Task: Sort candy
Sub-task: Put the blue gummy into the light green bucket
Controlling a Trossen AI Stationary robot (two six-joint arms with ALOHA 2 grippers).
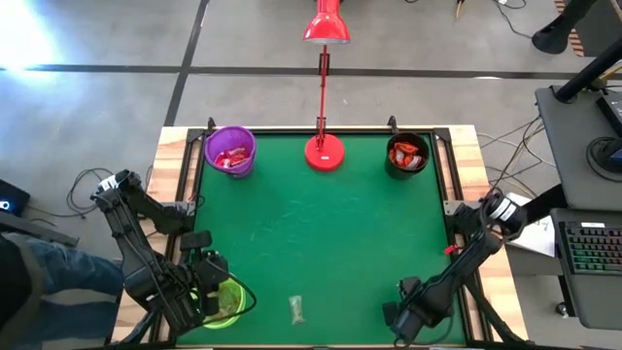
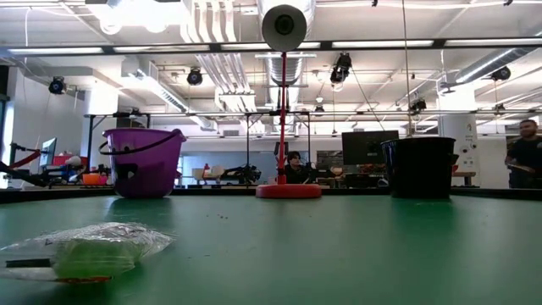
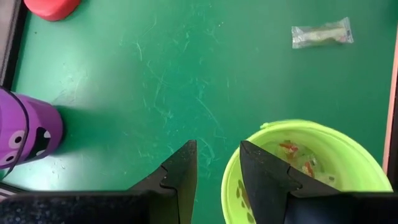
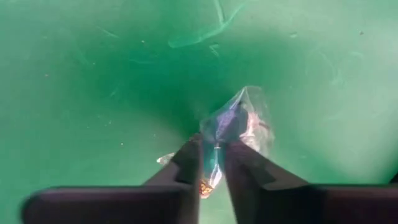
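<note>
Clear-wrapped candy (image 4: pixel 233 134) sits pinched in the right tool (image 4: pixel 214 165) over open green mat (image 4: pixel 93 93).
</note>
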